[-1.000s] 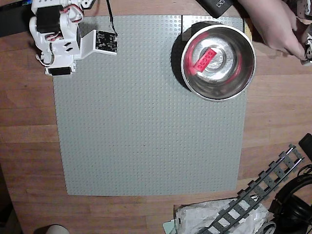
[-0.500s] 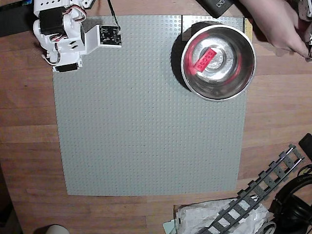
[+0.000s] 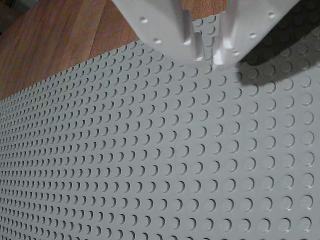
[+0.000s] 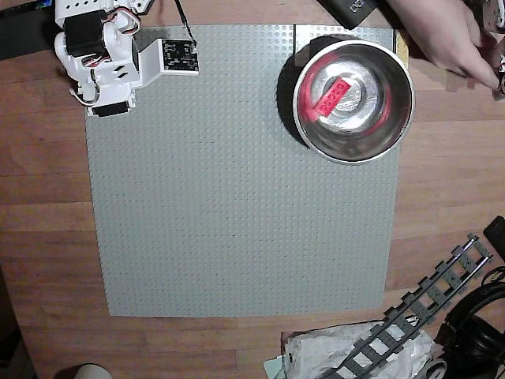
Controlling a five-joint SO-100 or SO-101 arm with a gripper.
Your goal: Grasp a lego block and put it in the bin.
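So the red lego block [image 4: 331, 96] is lying inside the steel bowl [image 4: 353, 147], on the left part of the flat bottom as the overhead view shows it, tilted diagonally with its studs up. You can see a red reflection of it smeared along the shiny inside wall on the right side. The bowl sits on the top right corner of the big grey studded baseplate [image 4: 237, 213], casting a dark shadow to its left.

The white arm [image 4: 99, 59] is tucked up at the top left corner of the baseplate in the overhead view, well apart from the bowl, with a small dark circuit board [image 4: 178, 57] facing up on its end part. From above I can't see the fingers at all.

In the wrist view the fingers [image 3: 206, 52] come in from the top edge, pale grey, with just a narrow slot between the two tips. They look nearly clenched and there's nothing between them, only baseplate studs showing through the gap. They hang just above the baseplate near its edge, with the wooden surface [image 3: 55, 45] behind.

A person's hand [image 4: 446, 35] is at the top right of the overhead view, on the wood beside the bowl. Bottom right there's a dark piece of toy track [image 4: 426, 304] lying over some crinkly plastic wrap [image 4: 331, 351].
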